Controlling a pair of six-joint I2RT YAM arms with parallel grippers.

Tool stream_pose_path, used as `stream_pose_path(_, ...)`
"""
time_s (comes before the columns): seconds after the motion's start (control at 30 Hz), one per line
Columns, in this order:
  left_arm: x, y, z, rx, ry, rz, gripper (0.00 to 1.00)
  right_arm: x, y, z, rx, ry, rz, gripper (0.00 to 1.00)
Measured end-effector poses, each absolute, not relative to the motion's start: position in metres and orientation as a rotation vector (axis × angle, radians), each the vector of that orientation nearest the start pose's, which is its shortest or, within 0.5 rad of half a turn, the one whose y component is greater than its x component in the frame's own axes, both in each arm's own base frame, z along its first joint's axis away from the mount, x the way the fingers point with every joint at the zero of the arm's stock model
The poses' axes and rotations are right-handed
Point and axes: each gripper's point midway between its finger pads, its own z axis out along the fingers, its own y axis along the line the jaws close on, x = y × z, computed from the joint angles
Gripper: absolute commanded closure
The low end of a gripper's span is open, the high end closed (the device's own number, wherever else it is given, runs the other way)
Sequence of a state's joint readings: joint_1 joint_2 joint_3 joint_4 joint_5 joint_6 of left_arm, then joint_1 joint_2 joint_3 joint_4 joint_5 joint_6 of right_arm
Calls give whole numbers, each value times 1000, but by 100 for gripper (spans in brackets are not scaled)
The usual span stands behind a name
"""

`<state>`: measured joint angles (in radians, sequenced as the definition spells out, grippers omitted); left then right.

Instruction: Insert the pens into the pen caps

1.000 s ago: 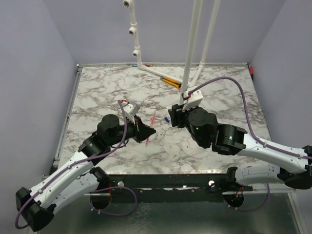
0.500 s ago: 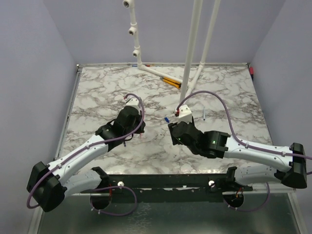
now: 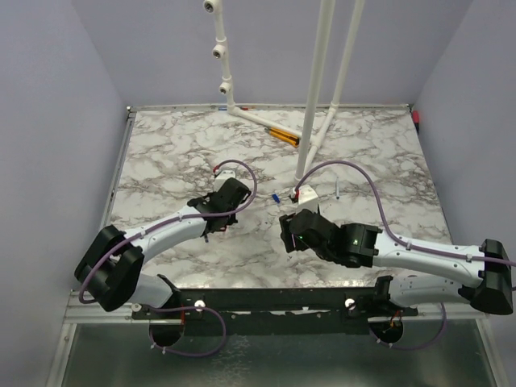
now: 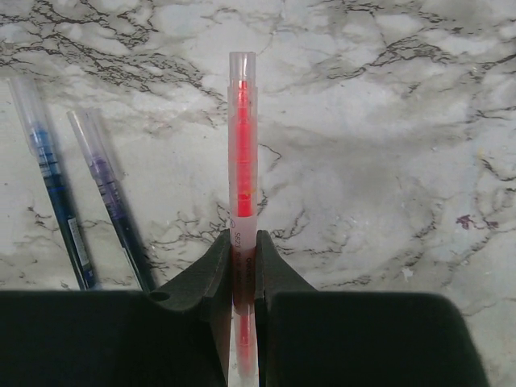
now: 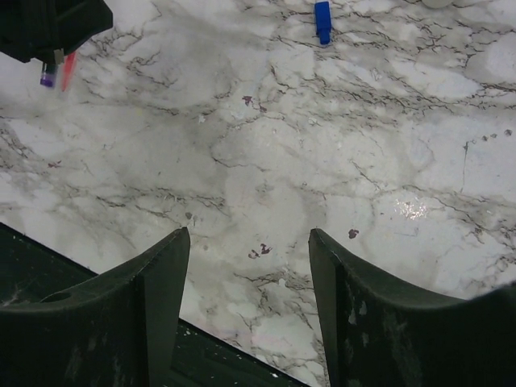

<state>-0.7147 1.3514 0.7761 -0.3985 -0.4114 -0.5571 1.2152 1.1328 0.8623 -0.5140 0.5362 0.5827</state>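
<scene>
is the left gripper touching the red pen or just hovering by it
Touching. The left wrist view shows the left gripper shut on the pink-red pen, with both fingers pressed against its barrel and no gap on either side.

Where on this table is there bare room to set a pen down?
Bare marble: the far-left corner of the table, and the stretch between the open right gripper and the blue cap. Crowded: around the left gripper, which clamps the pink pen beside two loose pens, and by the white stand.
</scene>
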Motion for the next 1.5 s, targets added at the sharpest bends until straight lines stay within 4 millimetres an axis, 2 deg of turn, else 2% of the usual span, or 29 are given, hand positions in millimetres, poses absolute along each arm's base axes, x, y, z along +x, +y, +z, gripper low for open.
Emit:
stream_pose_path(0.33, 264, -151, 32, 15, 2497, 120, 100, 168, 268, 150, -449, 2205, 402, 34)
stream_pose_path(0.47, 262, -149, 21, 15, 2523, 153, 91, 167, 269, 146, -453, 2210, 398, 32)
stream_pose_path(0.77, 265, -145, 21, -16, 2506, 179, 73, 170, 263, 131, -457, 2239, 348, 32)
stream_pose_path(0.97, 266, -145, 24, -30, 2497, 174, 63, 182, 254, 131, -408, 2249, 316, 31)
stream_pose_path(1.2, 268, -153, 52, -22, 2451, 74, 56, 214, 237, 143, -286, 2246, 279, 31)
stream_pose_path(1.5, 274, -174, 132, 51, 2308, -163, 55, 260, 189, 146, -97, 2264, 191, 31)
